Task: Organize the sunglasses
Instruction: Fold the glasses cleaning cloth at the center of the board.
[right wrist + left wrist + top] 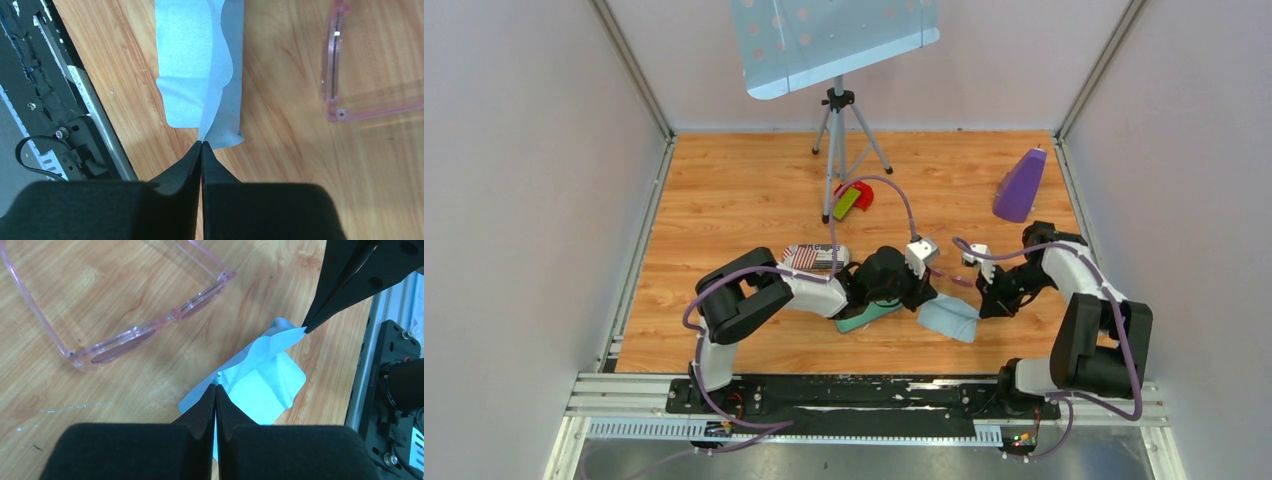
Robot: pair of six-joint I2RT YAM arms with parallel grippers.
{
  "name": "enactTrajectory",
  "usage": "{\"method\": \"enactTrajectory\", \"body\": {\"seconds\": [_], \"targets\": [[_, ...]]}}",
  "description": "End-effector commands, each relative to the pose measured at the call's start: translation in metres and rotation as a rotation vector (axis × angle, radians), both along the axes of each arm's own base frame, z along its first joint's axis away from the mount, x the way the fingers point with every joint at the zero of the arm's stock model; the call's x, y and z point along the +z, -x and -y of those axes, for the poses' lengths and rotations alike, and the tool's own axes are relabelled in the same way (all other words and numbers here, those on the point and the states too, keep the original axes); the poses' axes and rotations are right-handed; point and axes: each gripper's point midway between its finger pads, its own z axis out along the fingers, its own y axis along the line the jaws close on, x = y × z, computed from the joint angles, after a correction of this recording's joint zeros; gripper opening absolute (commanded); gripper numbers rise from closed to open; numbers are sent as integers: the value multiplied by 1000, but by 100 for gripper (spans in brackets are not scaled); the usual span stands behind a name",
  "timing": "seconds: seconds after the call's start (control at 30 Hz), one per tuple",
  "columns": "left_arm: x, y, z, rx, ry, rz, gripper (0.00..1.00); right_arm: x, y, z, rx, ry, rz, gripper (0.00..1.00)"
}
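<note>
The sunglasses, thin and clear pink with arms unfolded, lie on the wooden table; in the right wrist view only one hinge corner of the sunglasses shows, and from above the sunglasses are a faint pink line between the arms. A light blue cloth lies beside them, rumpled and partly lifted. My left gripper is shut on one corner of it. My right gripper is shut on the opposite corner of the cloth. From above, the left gripper and right gripper flank the cloth.
A teal-grey case lies under the left arm, a flag-patterned object behind it. A tripod stand, a red and green item and a purple object stand farther back. The black base rail runs close to the cloth.
</note>
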Motion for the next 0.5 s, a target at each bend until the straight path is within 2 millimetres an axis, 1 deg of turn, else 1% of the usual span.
{"method": "enactTrajectory", "body": {"seconds": [0.0,0.13,0.23,0.37,0.47], "targets": [[33,-11,-1,15,69,81,0,12,-6,5,-30,17,32,4],[35,-10,0,10,77,77,0,10,-4,7,-43,33,14,4],[33,-10,-3,20,76,77,0,13,-7,5,-62,21,22,4],[37,-11,-7,38,78,93,0,17,-16,4,-90,13,69,5],[37,-13,-10,48,64,104,0,18,-28,6,-115,23,108,5]]}}
